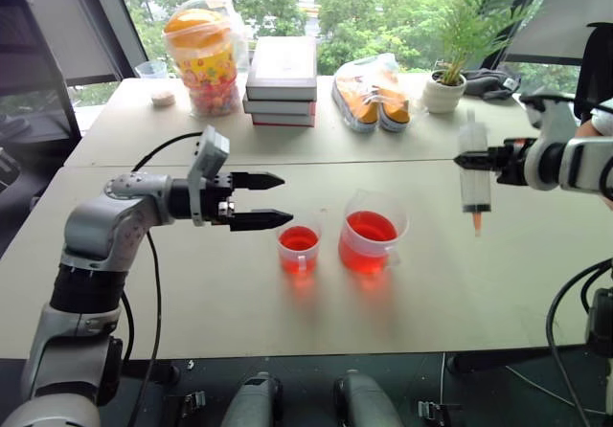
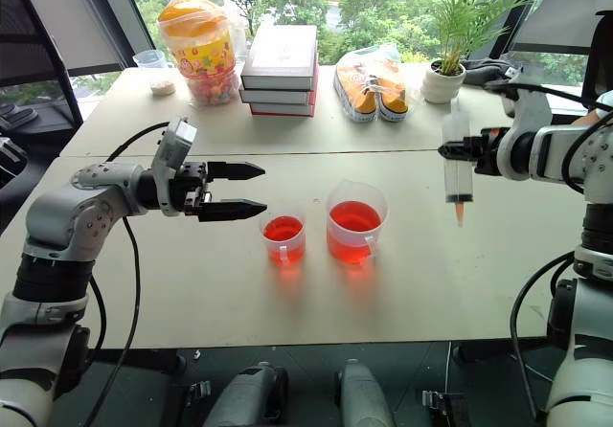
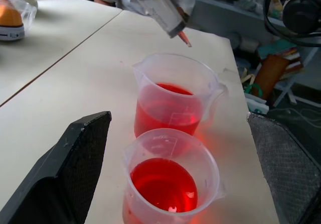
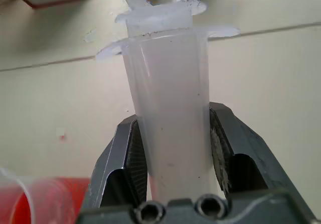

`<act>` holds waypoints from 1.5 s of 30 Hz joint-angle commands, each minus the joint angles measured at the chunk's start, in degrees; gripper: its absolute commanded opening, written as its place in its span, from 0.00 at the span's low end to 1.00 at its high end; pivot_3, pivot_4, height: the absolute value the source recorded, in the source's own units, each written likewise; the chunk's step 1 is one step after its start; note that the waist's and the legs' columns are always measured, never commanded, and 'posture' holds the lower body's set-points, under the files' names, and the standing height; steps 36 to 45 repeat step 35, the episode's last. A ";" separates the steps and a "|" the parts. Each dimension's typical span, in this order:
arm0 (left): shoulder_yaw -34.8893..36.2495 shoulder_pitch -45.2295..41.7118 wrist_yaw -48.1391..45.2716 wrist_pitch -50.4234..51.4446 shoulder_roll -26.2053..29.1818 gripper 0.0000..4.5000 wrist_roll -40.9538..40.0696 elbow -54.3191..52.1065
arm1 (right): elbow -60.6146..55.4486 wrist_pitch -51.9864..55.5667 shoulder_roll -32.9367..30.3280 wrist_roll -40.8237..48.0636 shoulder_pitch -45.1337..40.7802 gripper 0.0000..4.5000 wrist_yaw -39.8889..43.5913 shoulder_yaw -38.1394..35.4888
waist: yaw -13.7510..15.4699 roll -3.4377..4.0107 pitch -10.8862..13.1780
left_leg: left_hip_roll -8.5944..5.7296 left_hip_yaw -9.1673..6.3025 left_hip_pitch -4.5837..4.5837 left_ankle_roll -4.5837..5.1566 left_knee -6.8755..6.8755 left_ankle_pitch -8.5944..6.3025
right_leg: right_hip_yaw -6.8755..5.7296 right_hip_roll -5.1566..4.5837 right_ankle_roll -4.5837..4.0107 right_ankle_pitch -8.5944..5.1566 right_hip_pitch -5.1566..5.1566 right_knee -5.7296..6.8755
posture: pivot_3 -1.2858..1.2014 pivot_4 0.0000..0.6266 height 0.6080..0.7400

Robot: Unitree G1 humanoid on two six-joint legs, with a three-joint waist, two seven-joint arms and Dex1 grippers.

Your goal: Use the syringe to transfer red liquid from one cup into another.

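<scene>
While your right gripper [image 1: 476,160] is clamped on the barrel of the syringe [image 1: 474,173], you hold it upright in the air over the table [image 1: 192,293], well to the right of both cups, its orange-red nozzle tip pointing down and hanging clear of the surface; the right wrist view shows both fingers [image 4: 125,158] pressed against the clear barrel just below its flange. Your left gripper [image 1: 259,200] hovers to the left of the cups with its jaws spread wide, pointing toward them and touching nothing; in the left wrist view its two black fingers [image 3: 75,169] frame the smaller cup. You have the larger beaker [image 1: 371,231], with flared rim and side handle, standing near the middle of the table, roughly half full of red liquid [image 1: 370,228]; just beside it on its left stands the smaller cup [image 1: 298,249], also holding red liquid, the two close together but whether they touch you cannot tell. At the far side of the table you have a jar of colourful sweets [image 1: 203,58], a stack of books [image 1: 282,80], a pair of yellow shoes in a bag [image 1: 372,92] and a potted plant [image 1: 446,80], all well apart from the cups; bare tabletop lies between the beaker and the syringe, and between the cups and the near edge; a seam runs across the table behind the cups.
</scene>
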 commanded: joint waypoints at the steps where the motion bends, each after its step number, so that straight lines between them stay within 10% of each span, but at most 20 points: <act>1: -0.18 0.82 0.17 -1.96 0.10 0.99 0.32 -1.65 | 2.87 -1.20 -1.90 -3.80 -0.34 0.30 4.47 4.17 | -0.02 0.00 0.00 | 0.00 0.01 0.00 0.00 0.00 0.00 | 0.01 0.01 0.00 0.00 0.00 0.00 | 0.52 0.24 1.00; 11: -1.13 3.55 0.79 -2.78 1.93 0.99 1.20 -4.78 | 13.38 -6.87 1.72 -12.71 1.81 0.30 12.17 12.82 | 0.15 0.00 0.00 | 0.00 0.00 -0.02 0.03 0.14 -0.02 | -0.03 0.07 0.02 0.01 0.02 0.04 | 0.52 0.24 1.00; 18: -0.52 3.51 0.72 -0.97 3.31 1.00 0.01 -5.63 | 8.32 -6.20 -2.10 -13.27 1.57 0.99 17.54 10.82 | 0.27 0.02 0.01 | 0.00 -0.03 -0.01 0.04 0.23 -0.03 | -0.08 0.09 0.02 0.01 0.07 0.08 | 0.52 0.24 1.00; 27: 0.70 2.61 -0.44 -0.08 6.71 1.00 -0.78 -5.26 | -24.90 -12.38 -19.46 -2.09 17.26 0.99 38.02 -9.14 | 0.46 0.09 0.06 | 0.02 -0.06 -0.02 0.09 0.23 -0.06 | -0.15 0.10 0.03 0.00 0.07 0.06 | 0.52 0.24 1.00; 35: 1.65 1.86 -0.98 2.35 9.47 1.00 -2.81 -5.41 | -41.75 -7.61 -16.50 5.62 32.28 0.99 40.97 -33.71 | 0.28 0.05 0.04 | 0.06 -0.05 0.28 0.14 0.34 -0.09 | -0.15 0.08 0.05 -0.01 0.46 0.01 | 0.52 0.24 1.00; 45: 1.65 1.86 -0.98 2.35 9.47 1.00 -2.81 -5.41 | -41.75 -7.61 -16.50 5.62 32.28 0.99 40.97 -33.71 | 0.28 0.05 0.04 | 0.06 -0.05 0.28 0.14 0.34 -0.09 | -0.15 0.08 0.05 -0.01 0.46 0.01 | 0.52 0.24 1.00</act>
